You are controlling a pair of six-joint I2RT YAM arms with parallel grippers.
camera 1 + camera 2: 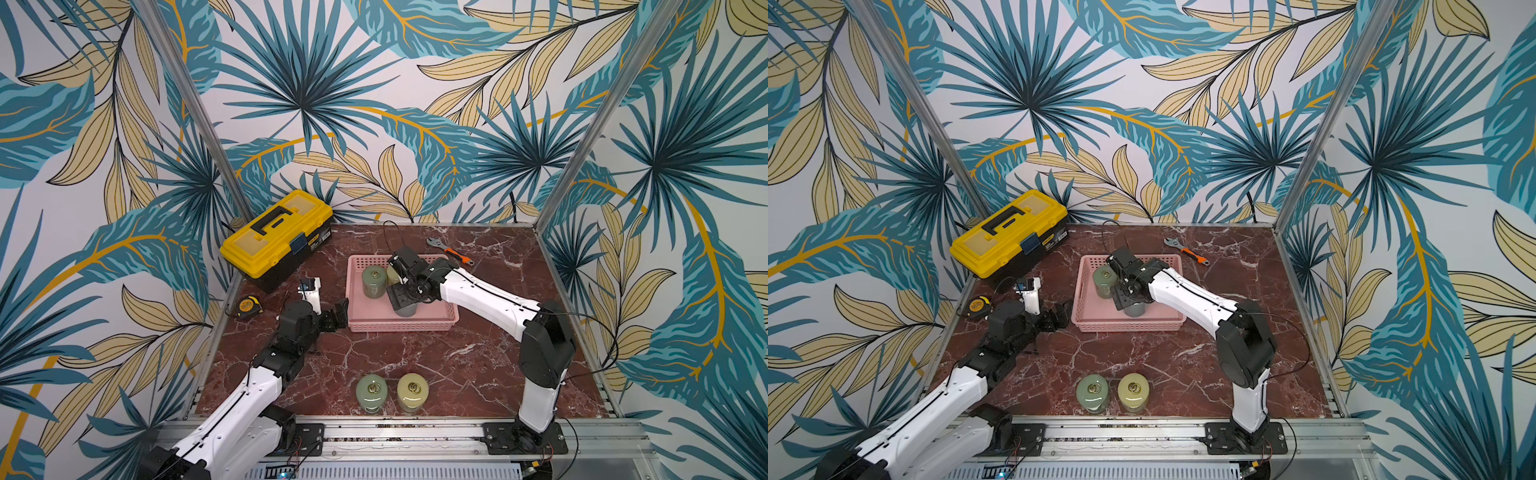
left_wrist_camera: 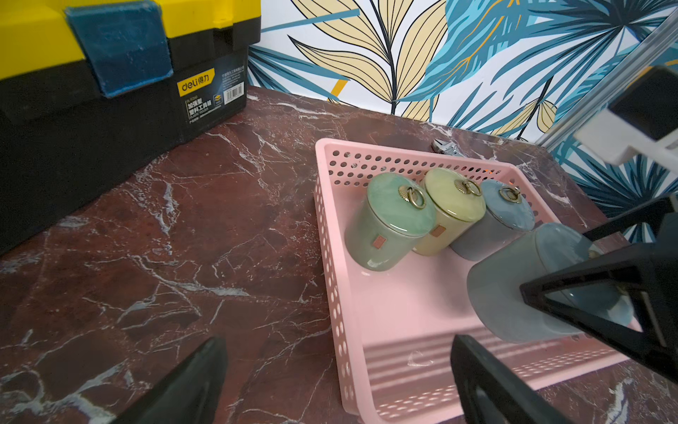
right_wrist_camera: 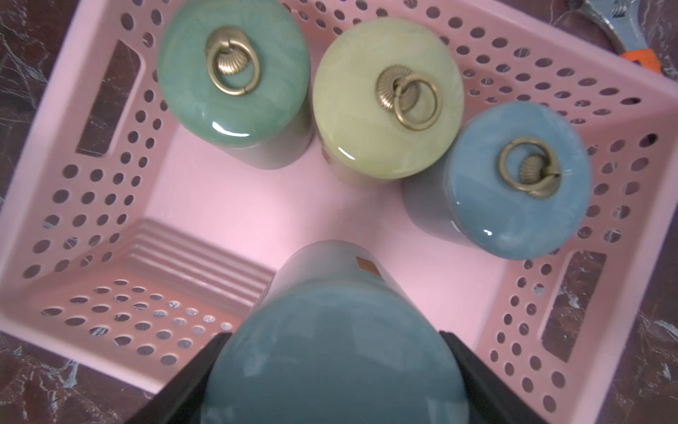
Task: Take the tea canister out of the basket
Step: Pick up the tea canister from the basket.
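Observation:
The pink basket point(image 1: 399, 326) sits mid-table. My right gripper point(image 1: 401, 297) reaches down into it and is shut on a blue-grey tea canister point(image 3: 335, 348), with a black finger on each side of the lid. I cannot tell whether the canister's base touches the basket floor. Three more canisters stand along the basket's far wall: green point(image 3: 233, 69), yellow point(image 3: 389, 99) and blue point(image 3: 513, 180). My left gripper point(image 1: 337, 316) hovers open at the basket's left wall point(image 2: 330, 227), holding nothing.
Two canisters, green point(image 1: 371, 392) and yellow point(image 1: 412, 392), stand on the marble table near its front edge. A yellow-and-black toolbox point(image 1: 276, 237) fills the back left corner, with a tape measure point(image 1: 248, 306) in front of it. A wrench point(image 1: 451, 249) lies behind the basket.

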